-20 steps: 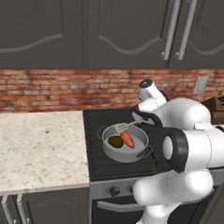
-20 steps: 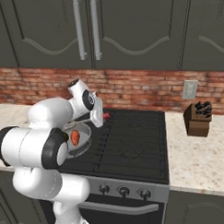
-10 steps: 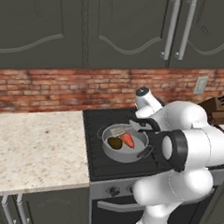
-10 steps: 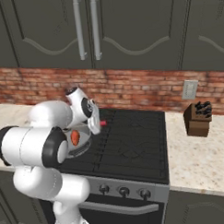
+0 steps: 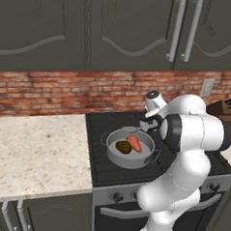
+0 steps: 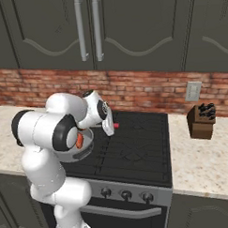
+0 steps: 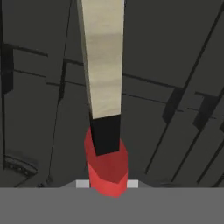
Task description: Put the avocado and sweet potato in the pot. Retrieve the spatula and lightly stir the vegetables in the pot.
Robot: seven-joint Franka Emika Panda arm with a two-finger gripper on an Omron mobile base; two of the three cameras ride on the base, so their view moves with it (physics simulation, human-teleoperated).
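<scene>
Pot (image 5: pixel 129 148): sitting on the front left of the stove (image 5: pixel 100 155), beside the counter (image 5: pixel 33 151). Avocado (image 5: pixel 123 147) and sweet potato (image 5: pixel 134 144): lying side by side inside it, touching.

Spatula (image 7: pixel 106 166): red handle showing at the fingertips in the hand view, with a pale blade-like shaft running up from it over the dark grates; red tip also poking out past the hand (image 6: pixel 108 124) in the right base view.

Gripper: hanging over the stove just behind the pot, clamping the spatula handle.

Knife block (image 6: pixel 202 121): standing on the right counter.

spatula (image 7: pixel 105 131) head cut off at top edge, tool's fingertips hidden behind red handle
</scene>
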